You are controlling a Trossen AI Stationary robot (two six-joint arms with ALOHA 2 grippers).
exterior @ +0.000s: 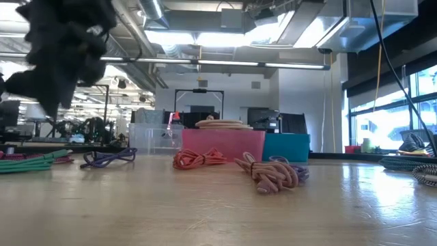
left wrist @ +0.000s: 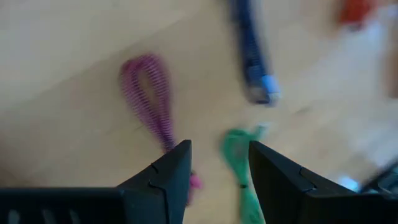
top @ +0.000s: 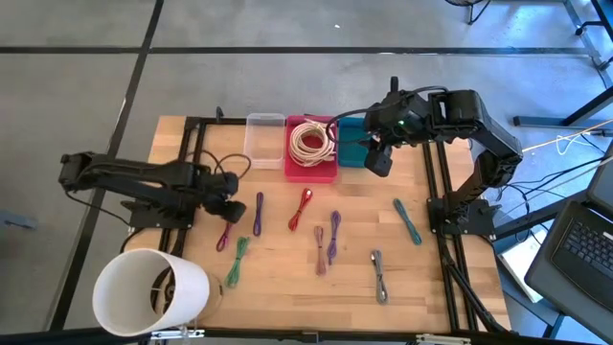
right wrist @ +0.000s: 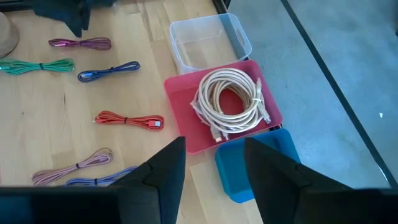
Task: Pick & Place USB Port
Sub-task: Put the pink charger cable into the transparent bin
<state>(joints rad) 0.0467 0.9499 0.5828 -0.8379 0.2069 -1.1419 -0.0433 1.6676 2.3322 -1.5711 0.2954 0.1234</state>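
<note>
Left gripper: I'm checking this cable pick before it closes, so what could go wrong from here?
1. The left gripper hangs open with the magenta cable on one side and the green cable on the other; closing could catch both, or neither.
2. The purple cable lies close by and could get nudged.
3. The right gripper is open and empty over the red bin and the blue bin; lowering could bump a bin wall.

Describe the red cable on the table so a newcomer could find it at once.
Start at the pink plastic bin holding the coiled white cable, at the far edge of the wooden table. Just in front of it lies the bundled red cable. It is the only red one; its neighbours are blue, pink and purple.
</note>
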